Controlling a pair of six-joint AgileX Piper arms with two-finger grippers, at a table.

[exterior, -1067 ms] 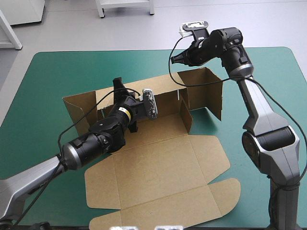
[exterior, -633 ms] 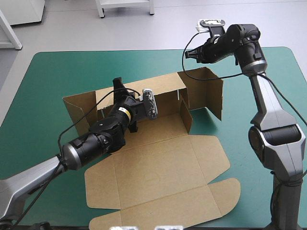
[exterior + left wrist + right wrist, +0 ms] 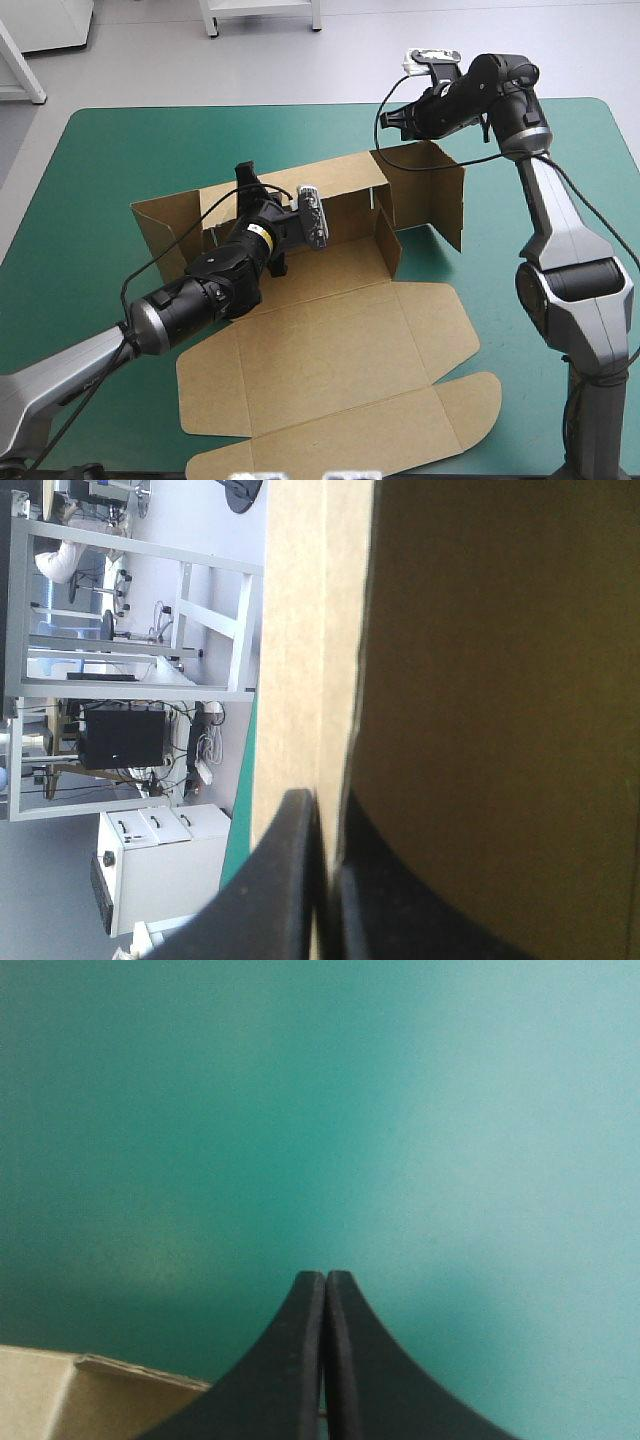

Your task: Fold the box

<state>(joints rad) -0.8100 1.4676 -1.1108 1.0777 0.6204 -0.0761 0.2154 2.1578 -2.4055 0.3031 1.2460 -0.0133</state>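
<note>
The brown box (image 3: 340, 350) lies mid-table with its long back wall and right-hand side walls raised, its lid and flaps flat toward the near edge. My left gripper (image 3: 245, 176) reaches over the tray floor and is shut on the top edge of the back wall. In the left wrist view the board (image 3: 480, 680) runs between the two black fingers (image 3: 290, 880) of that gripper (image 3: 325, 810). My right gripper (image 3: 385, 118) hangs shut in the air just beyond the box's right rear corner, holding nothing. Its closed tips (image 3: 325, 1278) point at the teal-green cover (image 3: 300, 1110), with a box corner (image 3: 60, 1400) beside them.
The raised right side panel (image 3: 440, 195) stands under the right forearm. Bare teal-green cover (image 3: 120, 150) surrounds the box on the far left, far right and along the near right edge.
My right gripper swung right from just above the box's rear wall, then eased back a little to the left. The left gripper and the box have not moved.
</note>
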